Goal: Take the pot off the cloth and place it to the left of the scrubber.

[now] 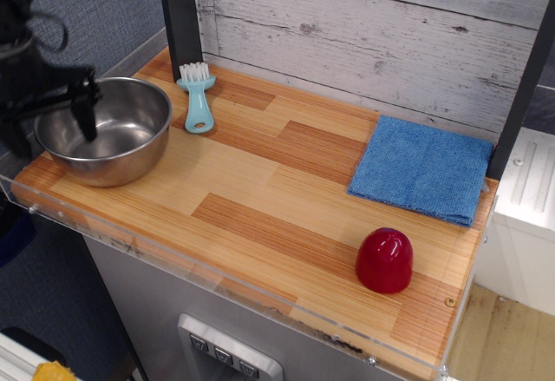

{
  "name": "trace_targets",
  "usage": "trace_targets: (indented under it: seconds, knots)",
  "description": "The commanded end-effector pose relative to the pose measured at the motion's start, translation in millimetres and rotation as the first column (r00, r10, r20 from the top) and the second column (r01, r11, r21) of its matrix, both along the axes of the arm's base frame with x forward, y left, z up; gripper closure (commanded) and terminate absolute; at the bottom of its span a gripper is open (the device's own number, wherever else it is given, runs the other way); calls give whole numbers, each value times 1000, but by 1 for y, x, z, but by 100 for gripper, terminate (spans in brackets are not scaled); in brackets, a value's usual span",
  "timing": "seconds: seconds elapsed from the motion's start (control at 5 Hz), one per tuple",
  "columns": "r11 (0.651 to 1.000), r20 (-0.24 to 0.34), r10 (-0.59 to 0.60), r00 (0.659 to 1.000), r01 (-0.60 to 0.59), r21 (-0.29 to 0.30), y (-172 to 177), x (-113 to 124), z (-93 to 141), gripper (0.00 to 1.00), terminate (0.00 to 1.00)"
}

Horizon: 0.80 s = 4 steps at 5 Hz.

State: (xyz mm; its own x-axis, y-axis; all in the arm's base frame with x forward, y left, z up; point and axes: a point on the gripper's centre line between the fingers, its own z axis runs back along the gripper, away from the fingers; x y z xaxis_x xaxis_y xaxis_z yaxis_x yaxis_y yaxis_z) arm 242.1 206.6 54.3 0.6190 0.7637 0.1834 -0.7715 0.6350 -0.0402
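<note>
Pot [108, 129] sits on the worktop [286, 216] at the left end, just left of the scrubber [198, 95], well apart from the cloth [422, 168] on the right. My gripper [52, 116] hangs over the pot's left rim, jaws apart, gripping nothing.

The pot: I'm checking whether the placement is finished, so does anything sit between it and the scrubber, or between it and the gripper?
Nothing visible does. The pot stands on bare wood left of the scrubber, off the cloth. The open gripper hangs at its rim.
</note>
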Motion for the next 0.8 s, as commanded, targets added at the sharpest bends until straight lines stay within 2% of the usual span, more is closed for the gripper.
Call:
trace_targets:
  seconds: [0.0, 0.4, 0.6]
  knots:
    - [999, 131, -45, 990, 40, 37, -21, 2, 75, 0, 0]
    - [991, 168, -124, 978, 115, 63, -47, 11, 107, 0, 0]
    - [989, 200, -146, 969, 140, 43, -52, 14, 114, 0, 0]
